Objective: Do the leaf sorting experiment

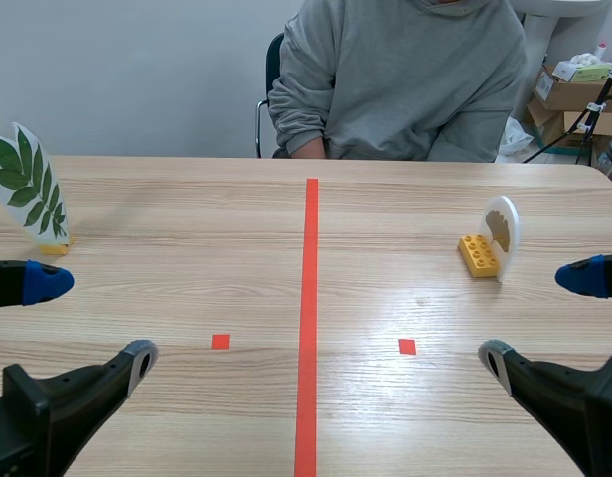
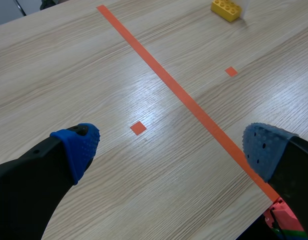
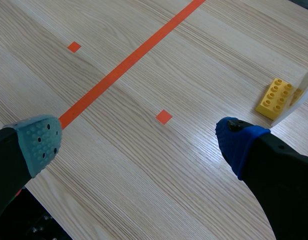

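Green leaf card (image 1: 26, 182) left, tan leaf card (image 1: 504, 227) right, both upright

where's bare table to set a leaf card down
Bare table lies either side of the tape line, around both tape squares. The left patch ends at the green leaf card and left gripper; the right at the yellow brick, its white card and right gripper. Crowded only there.

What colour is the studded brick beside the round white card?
Yellow. The brick shows best in the right wrist view, where its studs are plain.
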